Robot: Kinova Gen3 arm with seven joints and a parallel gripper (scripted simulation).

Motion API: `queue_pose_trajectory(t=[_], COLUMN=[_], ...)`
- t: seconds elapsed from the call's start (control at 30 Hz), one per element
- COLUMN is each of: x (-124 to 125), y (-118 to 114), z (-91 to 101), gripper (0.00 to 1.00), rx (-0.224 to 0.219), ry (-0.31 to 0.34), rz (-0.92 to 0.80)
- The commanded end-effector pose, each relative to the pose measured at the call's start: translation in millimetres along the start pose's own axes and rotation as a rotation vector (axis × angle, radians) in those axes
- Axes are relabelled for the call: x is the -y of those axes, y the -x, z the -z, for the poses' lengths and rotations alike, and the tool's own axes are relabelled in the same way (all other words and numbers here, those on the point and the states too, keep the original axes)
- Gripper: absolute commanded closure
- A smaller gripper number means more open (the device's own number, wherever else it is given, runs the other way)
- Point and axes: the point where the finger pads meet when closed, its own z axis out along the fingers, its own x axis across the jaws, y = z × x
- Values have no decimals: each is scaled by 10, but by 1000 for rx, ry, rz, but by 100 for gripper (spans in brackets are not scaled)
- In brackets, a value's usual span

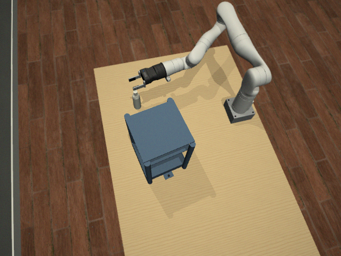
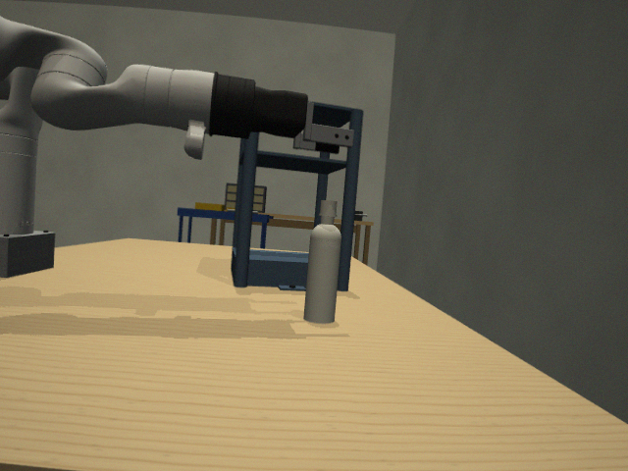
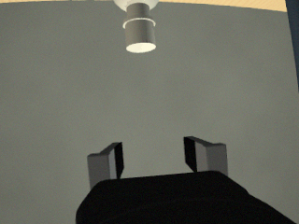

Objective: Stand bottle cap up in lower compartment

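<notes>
In the top view, going left to right across the counter [image 1: 220, 178] [image 2: 304, 395] [image 3: 262, 4], the bottle [image 1: 136, 102] [image 2: 322, 274] [image 3: 140, 28] comes first, on the wood near the long left edge and towards the upper left corner. It stands upright, its long axis vertical and its cap pointing up (the narrow neck makes that easy to read in the exterior view). At nearly the same distance from that edge, but closer to the upper short edge, is the gripper [image 1: 134, 84] [image 2: 343, 141] [image 3: 153, 152], lying about level and pointing towards the left edge. Its two fingers are spread fully open, with nothing between them and nothing touched; in the exterior view they hang higher than the cap, apart from it. The blue shelving unit [image 1: 161, 129] [image 2: 244, 213] [image 3: 295, 28] is next, its posts well in from the long right edge, and the bottle stands outside it, beside the side that faces the upper short edge. Farthest right, the grey base [image 1: 232, 118] [image 2: 30, 253] sits by the long right edge, below the upper right corner, carrying the pale arm [image 1: 203, 41] [image 2: 116, 101].
</notes>
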Motion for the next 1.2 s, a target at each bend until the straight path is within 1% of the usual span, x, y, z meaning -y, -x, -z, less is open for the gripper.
queue_pose_trajectory(t=[0.0, 0.73, 1.17], x=[15, 34, 171], y=[47, 47, 48], z=[2, 2, 1], gripper=[0, 0, 0], rx=[11, 11, 11], ry=[8, 10, 10], rz=[3, 2, 2])
